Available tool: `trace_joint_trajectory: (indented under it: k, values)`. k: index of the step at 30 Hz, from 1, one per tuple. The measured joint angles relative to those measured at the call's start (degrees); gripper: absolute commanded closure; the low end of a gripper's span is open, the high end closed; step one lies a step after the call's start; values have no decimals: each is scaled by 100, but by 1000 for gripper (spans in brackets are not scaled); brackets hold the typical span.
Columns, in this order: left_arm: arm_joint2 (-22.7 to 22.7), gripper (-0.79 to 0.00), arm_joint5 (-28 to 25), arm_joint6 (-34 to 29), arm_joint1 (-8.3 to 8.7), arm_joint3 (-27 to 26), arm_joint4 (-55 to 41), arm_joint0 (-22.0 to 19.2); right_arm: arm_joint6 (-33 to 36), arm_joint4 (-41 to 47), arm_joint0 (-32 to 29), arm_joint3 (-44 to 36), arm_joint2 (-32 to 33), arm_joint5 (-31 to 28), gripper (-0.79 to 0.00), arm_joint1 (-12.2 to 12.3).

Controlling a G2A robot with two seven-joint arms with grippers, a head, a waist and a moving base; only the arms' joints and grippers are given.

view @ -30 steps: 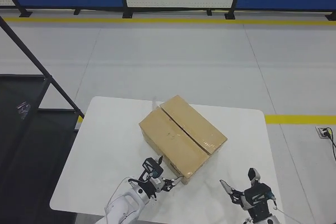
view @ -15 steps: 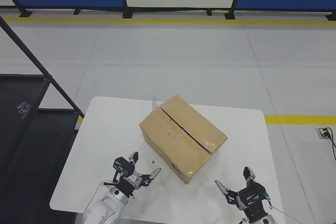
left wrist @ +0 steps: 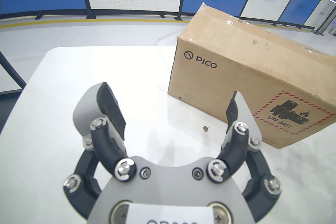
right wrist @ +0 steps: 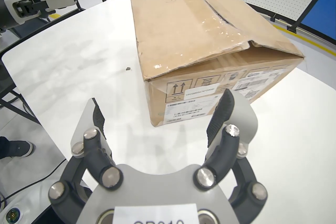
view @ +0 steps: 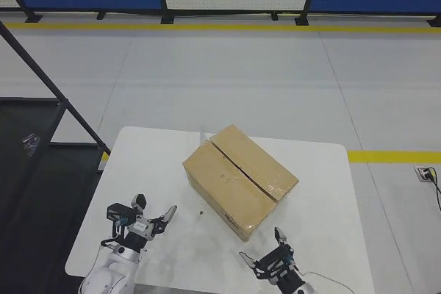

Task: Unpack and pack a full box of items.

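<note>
The cardboard box [view: 239, 180] stands closed on the white table [view: 147, 169], set at a slant to the table's edges. A taped seam runs along the middle of its top.

The left gripper [left wrist: 170, 93] has its fingers spread wide and nothing between them. The box lies ahead of it and off toward the other arm's side, well apart from the fingertips. One long side wall faces this gripper, with a red-bordered hazard label [left wrist: 294, 110] near the closer corner. A small brown scrap [left wrist: 205, 128] lies on the table between this gripper and the box, closer to the box wall. The left arm sits low at the near corner of the table on its own side. Its gripper hangs just above the tabletop and points across it toward the box.

The right gripper [right wrist: 160, 99] is also spread wide and empty. The box lies straight ahead of it, near but not touching, with its short end turned toward the fingers. That end carries white shipping labels [right wrist: 194, 101]. Above them the flap edge is buckled and lifted a little. The right arm sits at the table's near edge, and its gripper points at the box's near corner, held about level.
</note>
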Motion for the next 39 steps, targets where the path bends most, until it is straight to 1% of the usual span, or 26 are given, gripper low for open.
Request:
trace_joint_trajectory:
  k: [8,14,17,26,39]
  values:
    - [0,-785,0,0,0,0,0,0,-26,158,441,423,-437,817,-785,-169]
    - [0,-785,0,0,0,0,0,0,-128,124,755,742,-587,1408,-785,-279]
    - [0,-785,0,0,0,0,0,0,-133,60,855,848,-621,1554,-785,-313]
    - [0,-785,0,0,0,0,0,0,-75,37,878,825,-374,1538,-785,-326]
    - [0,-785,0,0,0,0,0,0,147,90,778,676,222,970,-785,-263]
